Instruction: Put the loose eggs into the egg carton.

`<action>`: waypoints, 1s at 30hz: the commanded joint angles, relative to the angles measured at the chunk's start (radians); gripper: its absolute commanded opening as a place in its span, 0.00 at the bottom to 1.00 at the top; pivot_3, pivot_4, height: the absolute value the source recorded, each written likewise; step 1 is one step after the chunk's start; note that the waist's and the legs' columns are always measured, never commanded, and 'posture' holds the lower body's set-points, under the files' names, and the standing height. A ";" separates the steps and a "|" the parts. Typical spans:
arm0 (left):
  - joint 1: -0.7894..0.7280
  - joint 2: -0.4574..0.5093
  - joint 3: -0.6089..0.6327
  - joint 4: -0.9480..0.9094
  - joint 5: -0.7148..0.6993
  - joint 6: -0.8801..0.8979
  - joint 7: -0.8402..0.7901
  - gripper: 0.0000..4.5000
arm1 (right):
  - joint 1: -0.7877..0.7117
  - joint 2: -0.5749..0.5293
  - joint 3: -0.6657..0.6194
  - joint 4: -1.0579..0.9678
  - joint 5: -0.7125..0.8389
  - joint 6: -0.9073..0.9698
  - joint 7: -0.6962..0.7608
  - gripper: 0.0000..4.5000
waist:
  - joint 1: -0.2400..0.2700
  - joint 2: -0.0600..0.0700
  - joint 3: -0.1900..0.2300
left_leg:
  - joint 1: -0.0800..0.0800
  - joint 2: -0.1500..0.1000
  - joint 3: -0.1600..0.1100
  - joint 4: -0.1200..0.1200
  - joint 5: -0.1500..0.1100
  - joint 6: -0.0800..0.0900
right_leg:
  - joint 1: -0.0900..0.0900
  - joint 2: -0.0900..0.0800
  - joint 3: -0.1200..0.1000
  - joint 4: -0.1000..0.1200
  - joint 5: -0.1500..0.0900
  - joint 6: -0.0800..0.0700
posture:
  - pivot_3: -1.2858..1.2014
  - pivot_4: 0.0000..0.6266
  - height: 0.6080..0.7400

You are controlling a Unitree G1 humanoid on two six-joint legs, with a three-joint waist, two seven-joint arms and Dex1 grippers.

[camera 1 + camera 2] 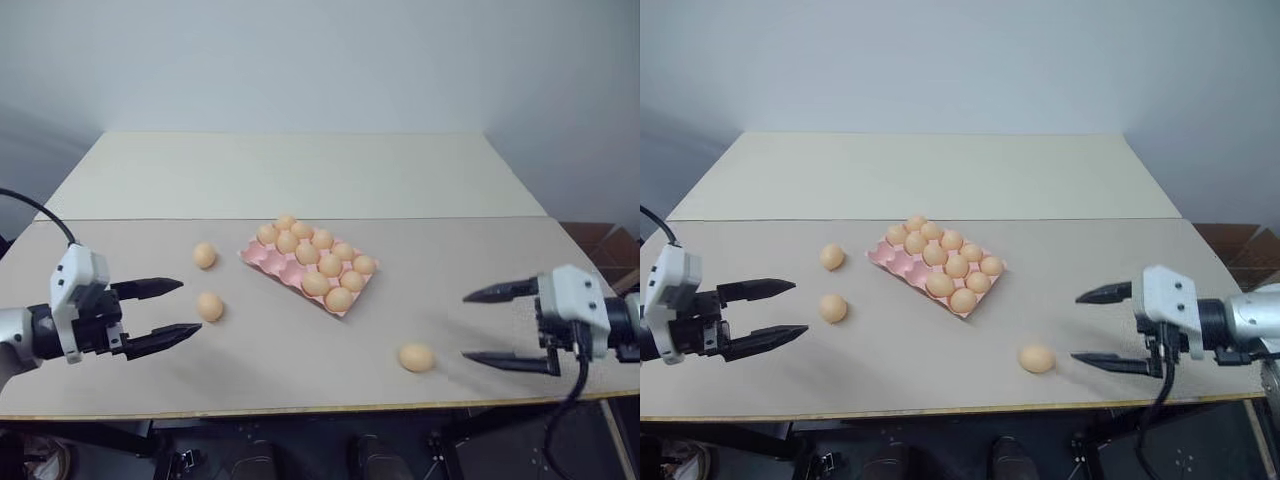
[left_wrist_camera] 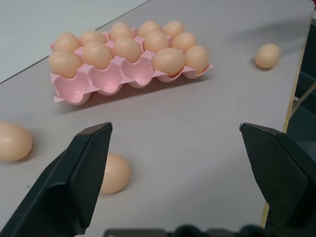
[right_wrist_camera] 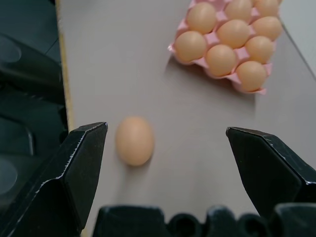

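Egg carton (image 1: 262, 257) sits mid-table, angled, pink; most cups filled w/ eggs, three cups along its left-hand edge empty. Three loose eggs on the table (image 1: 300, 180): far-left egg (image 1: 204, 256) just beside the carton's left edge, near-left egg (image 1: 209, 306) a bit closer to the robot, right egg (image 1: 416, 357) near the front edge, well apart from the carton.

Risks, as I judge them: eggs are smooth + oval, so a nudge from one fingertip before the other probably rolls them. Right egg is closest to the front edge, so a bad approach could send it off the table. Too hard a squeeze could crack a shell. The empty cups are on the side away from the right arm, so that arm would have to reach over filled cups and could knock seated eggs.

Left gripper (image 1: 165, 315): jaws wide apart, nothing held, nothing touched; near-left egg lies just off its fingertips. Right gripper (image 1: 490, 325): jaws also fully spread, empty, right egg near its lower fingertip but apart.
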 commanded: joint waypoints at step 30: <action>-0.042 0.019 -0.032 -0.025 -0.005 -0.006 0.013 1.00 | -0.062 0.081 0.426 -0.028 -0.299 -0.015 -0.327 0.49 | 0.005 0.000 0.000 | -0.002 0.000 0.001 0.000 -0.001 -0.001 | -0.001 0.000 0.000 0.000 0.000 0.000 | 0.52 0.24 1.00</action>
